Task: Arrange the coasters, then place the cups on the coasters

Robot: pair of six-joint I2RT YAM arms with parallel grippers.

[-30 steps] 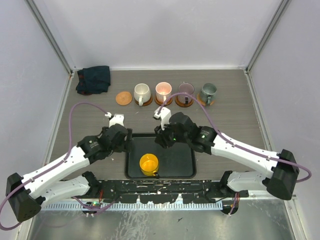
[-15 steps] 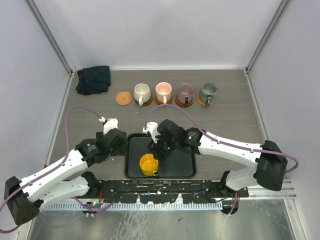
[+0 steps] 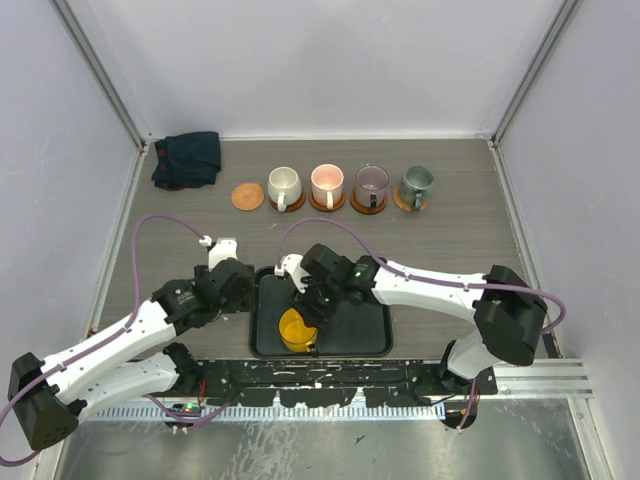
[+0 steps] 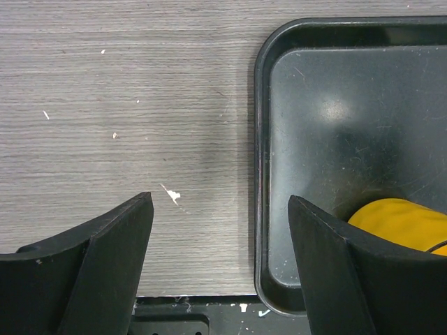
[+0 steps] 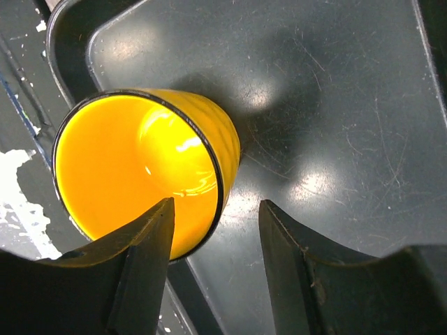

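Right end effector (image 5: 215,227) has its jaws apart, straddling the yellow cup's (image 5: 133,160) wall, one finger over the mouth and one outside. Nothing is clamped yet. The cup sits at the lower left of the black tray (image 3: 370,342), lower centre of the top view. Go deeper before closing, grip the wall squarely, then lift straight up clear of the tray lip. The likely target is the bare coaster (image 3: 247,196) at upper left. Left end effector (image 4: 220,209) is apart and empty over the tray's left edge.

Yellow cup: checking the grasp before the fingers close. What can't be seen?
- Right wrist view: the yellow cup shows no handle; the right gripper hides part of its rim.
- Top view: the right gripper covers the cup's far side.
- Left wrist view: the left gripper hides most of the cup.
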